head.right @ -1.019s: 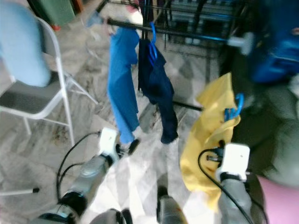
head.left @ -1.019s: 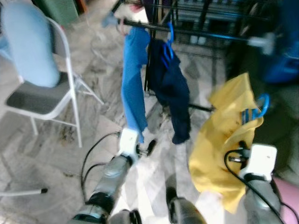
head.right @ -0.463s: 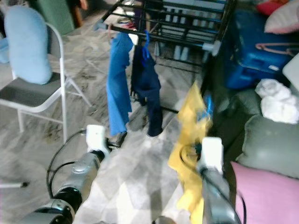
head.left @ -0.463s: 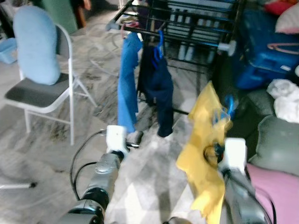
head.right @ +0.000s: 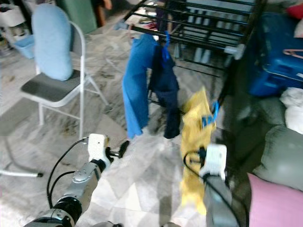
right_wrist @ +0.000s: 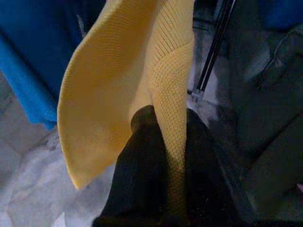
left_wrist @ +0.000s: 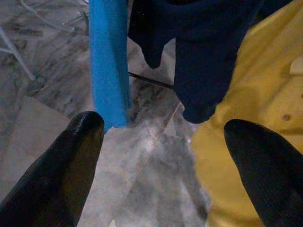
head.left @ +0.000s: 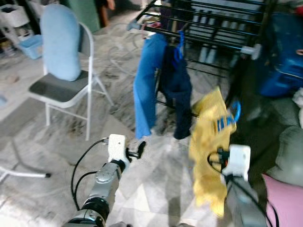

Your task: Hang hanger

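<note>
A yellow knit garment [head.left: 208, 142] hangs on a blue hanger [head.left: 234, 111], low and in front of the black drying rack [head.left: 203, 40]. My right gripper [right_wrist: 163, 142] is shut on the yellow knit, whose fabric is pinched between the fingers. On the rack's near rail hang blue trousers [head.left: 147, 90] and a navy garment [head.left: 177, 90] on a second blue hanger [head.left: 180, 45]. My left gripper [head.left: 139, 147] is open and holds nothing. It is held low before the trousers' hem [left_wrist: 109, 85].
A white folding chair [head.left: 61, 92] with a light blue cushion [head.left: 60, 42] stands to the left. A blue case [head.left: 284, 61], a grey cushion [head.left: 291, 151] and a pink cushion [head.left: 284, 198] crowd the right side. Marble floor [head.left: 151, 189] lies between my arms.
The whole view has shifted with the camera, so chair and rack sit further right in frame. The yellow garment stays in my right gripper and has swung. The left gripper remains open.
</note>
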Robot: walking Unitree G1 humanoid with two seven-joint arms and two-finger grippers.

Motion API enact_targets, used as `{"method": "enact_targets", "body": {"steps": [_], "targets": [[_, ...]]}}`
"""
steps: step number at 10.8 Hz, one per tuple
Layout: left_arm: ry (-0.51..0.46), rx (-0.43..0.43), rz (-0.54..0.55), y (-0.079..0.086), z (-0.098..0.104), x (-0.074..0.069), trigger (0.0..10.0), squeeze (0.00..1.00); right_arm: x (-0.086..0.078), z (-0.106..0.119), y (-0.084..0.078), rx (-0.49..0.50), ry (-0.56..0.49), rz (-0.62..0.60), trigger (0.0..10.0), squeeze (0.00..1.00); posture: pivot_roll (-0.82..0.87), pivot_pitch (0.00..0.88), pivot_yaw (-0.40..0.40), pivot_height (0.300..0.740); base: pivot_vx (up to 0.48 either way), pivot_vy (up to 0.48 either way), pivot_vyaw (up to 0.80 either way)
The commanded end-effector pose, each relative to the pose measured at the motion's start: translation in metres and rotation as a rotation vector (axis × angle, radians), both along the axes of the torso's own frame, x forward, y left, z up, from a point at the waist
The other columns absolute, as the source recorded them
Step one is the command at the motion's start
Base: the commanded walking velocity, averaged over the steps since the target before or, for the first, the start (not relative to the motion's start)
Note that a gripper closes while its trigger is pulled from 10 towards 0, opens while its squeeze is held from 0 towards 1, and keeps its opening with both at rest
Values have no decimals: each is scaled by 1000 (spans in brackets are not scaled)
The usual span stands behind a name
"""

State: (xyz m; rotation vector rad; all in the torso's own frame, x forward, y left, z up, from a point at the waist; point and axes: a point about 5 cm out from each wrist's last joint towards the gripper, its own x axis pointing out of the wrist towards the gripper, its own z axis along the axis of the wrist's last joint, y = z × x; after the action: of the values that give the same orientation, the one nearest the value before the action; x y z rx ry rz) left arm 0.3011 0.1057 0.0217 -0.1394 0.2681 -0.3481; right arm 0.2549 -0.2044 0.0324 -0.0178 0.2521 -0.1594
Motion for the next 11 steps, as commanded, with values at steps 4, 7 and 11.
{"method": "enact_targets", "body": {"steps": [4,7,11], "targets": [[19,36,-52,3,-4,-4,10000,0,1,12,-1,-4,-83,-41,10000,0,-180,101,81,740,0,472,0],[25,39,-65,0,-5,-5,10000,0,4,15,0,-4,-92,-43,10000,0,-185,117,87,740,0,472,0],[13,46,-62,-3,-6,-7,10000,0,0,9,4,9,-60,-5,10000,0,-193,116,73,740,0,236,0]]}}
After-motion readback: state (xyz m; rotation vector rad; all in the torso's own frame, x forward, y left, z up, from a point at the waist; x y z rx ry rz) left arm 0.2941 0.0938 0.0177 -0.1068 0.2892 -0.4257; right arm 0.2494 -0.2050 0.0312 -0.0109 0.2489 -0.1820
